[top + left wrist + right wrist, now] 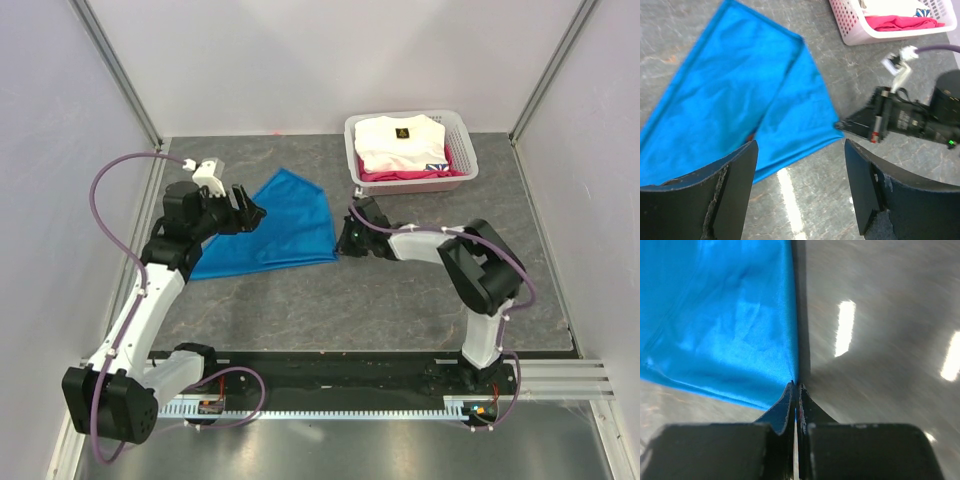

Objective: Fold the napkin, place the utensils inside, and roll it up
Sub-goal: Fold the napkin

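The blue napkin (270, 230) lies folded on the grey table, and also shows in the left wrist view (735, 95) and the right wrist view (720, 315). My right gripper (346, 238) is low at the napkin's right corner, its jaws pressed together on that corner (795, 386); it also shows in the left wrist view (842, 125). My left gripper (248, 208) is open and empty, hovering over the napkin's left part (800, 165). The utensils are hidden; only a small brownish speck (751, 136) shows at the fold's edge.
A white basket (462, 165) with folded white and pink clothes stands at the back right, also in the left wrist view (855, 35). Grey walls enclose the table on three sides. The arm bases sit on a black rail (330, 375) at the near edge.
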Tool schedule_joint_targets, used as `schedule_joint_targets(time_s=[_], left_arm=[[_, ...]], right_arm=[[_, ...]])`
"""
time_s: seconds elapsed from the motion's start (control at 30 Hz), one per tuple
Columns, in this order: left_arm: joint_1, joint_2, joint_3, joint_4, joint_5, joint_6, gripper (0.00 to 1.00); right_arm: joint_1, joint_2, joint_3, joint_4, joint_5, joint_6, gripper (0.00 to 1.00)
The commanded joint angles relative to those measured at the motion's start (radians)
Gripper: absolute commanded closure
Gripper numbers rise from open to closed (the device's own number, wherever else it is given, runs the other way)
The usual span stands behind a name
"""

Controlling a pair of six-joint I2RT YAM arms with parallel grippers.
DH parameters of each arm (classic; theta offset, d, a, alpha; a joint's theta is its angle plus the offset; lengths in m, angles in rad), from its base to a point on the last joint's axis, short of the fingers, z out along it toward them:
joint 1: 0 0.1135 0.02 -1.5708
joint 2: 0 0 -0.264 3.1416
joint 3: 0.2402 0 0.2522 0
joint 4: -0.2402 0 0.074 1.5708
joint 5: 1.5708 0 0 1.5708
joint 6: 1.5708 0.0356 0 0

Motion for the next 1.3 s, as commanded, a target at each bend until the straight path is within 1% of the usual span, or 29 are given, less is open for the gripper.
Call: schedule_joint_targets(time_s=[0.0,0.07,0.1,0.13,0.17,0.23,0.27,0.37,0.43,0.47,0.53,0.57,0.6,0.63,0.67,0.7,0.73,0.77,0.83,0.87,0.9,0.97,1.0,1.03,1.1,1.2,1.27], left_arm=[[-0.036,0.001,-0.037,0.058,-0.018,-0.093,0.23],[-0.075,0.000,-0.057,0.092,-0.029,-0.126,0.23],[-0.092,0.003,-0.076,0.101,-0.044,-0.135,0.23],[-0.111,0.008,-0.084,0.121,-0.055,-0.150,0.23],[-0.152,0.018,-0.090,0.130,-0.077,-0.158,0.23],[-0.191,0.034,-0.110,0.159,-0.088,-0.179,0.23],[-0.224,0.038,-0.116,0.168,-0.100,-0.187,0.23],[-0.267,0.046,-0.151,0.198,-0.118,-0.210,0.23],[-0.271,0.025,-0.191,0.205,-0.129,-0.228,0.23],[-0.271,0.011,-0.205,0.205,-0.156,-0.231,0.23],[-0.269,-0.043,-0.252,0.189,-0.199,-0.259,0.22],[-0.269,-0.064,-0.268,0.158,-0.251,-0.271,0.22],[-0.268,-0.086,-0.297,0.140,-0.273,-0.299,0.22],[-0.266,-0.135,-0.312,0.121,-0.291,-0.316,0.22],[-0.263,-0.156,-0.341,0.103,-0.351,-0.334,0.22],[-0.258,-0.181,-0.353,0.048,-0.377,-0.354,0.23],[-0.249,-0.224,-0.364,0.018,-0.405,-0.401,0.25],[-0.245,-0.250,-0.375,-0.021,-0.454,-0.426,0.29],[-0.240,-0.291,-0.395,-0.115,-0.508,-0.491,0.31],[-0.238,-0.339,-0.407,-0.144,-0.556,-0.518,0.35],[-0.237,-0.353,-0.415,-0.173,-0.575,-0.575,0.37],[-0.223,-0.379,-0.441,-0.239,-0.600,-0.624,0.40],[-0.214,-0.379,-0.447,-0.270,-0.603,-0.686,0.43],[-0.193,-0.380,-0.453,-0.311,-0.606,-0.714,0.46],[-0.171,-0.394,-0.470,-0.342,-0.605,-0.762,0.47],[-0.134,-0.432,-0.495,-0.347,-0.600,-0.779,0.48],[-0.103,-0.437,-0.519,-0.322,-0.580,-0.778,0.48]], right_arm=[[-0.009,-0.158,-0.147,-0.155,0.203,0.028,1.00],[-0.009,-0.218,-0.201,-0.209,0.253,0.049,1.00],[-0.009,-0.283,-0.255,-0.225,0.295,0.059,1.00],[-0.010,-0.316,-0.281,-0.240,0.311,0.078,1.00],[-0.009,-0.384,-0.306,-0.276,0.328,0.094,1.00],[-0.010,-0.451,-0.382,-0.309,0.369,0.134,1.00],[-0.009,-0.515,-0.424,-0.344,0.382,0.147,1.00],[-0.009,-0.625,-0.491,-0.401,0.414,0.184,1.00],[-0.010,-0.663,-0.511,-0.421,0.412,0.191,1.00],[-0.009,-0.682,-0.516,-0.429,0.409,0.184,1.00],[-0.010,-0.698,-0.512,-0.452,0.403,0.177,0.82],[-0.010,-0.712,-0.498,-0.461,0.406,0.171,0.71],[-0.007,-0.721,-0.489,-0.468,0.409,0.152,0.53],[-0.009,-0.730,-0.479,-0.484,0.420,0.143,0.47],[-0.009,-0.751,-0.455,-0.490,0.426,0.131,0.42],[-0.009,-0.762,-0.441,-0.496,0.431,0.108,0.36],[-0.009,-0.772,-0.427,-0.508,0.437,0.094,0.34],[-0.009,-0.785,-0.398,-0.510,0.438,0.082,0.32],[-0.009,-0.792,-0.374,-0.508,0.437,0.045,0.29],[-0.009,-0.790,-0.354,-0.505,0.429,0.034,0.29],[-0.009,-0.789,-0.343,-0.502,0.426,0.019,0.28],[-0.009,-0.775,-0.311,-0.493,0.414,-0.016,0.28],[-0.009,-0.772,-0.300,-0.492,0.408,-0.029,0.28],[-0.009,-0.773,-0.291,-0.489,0.402,-0.047,0.28],[-0.009,-0.778,-0.269,-0.487,0.394,-0.066,0.27],[-0.010,-0.805,-0.258,-0.487,0.388,-0.092,0.25],[-0.012,-0.825,-0.257,-0.485,0.386,-0.099,0.25]])
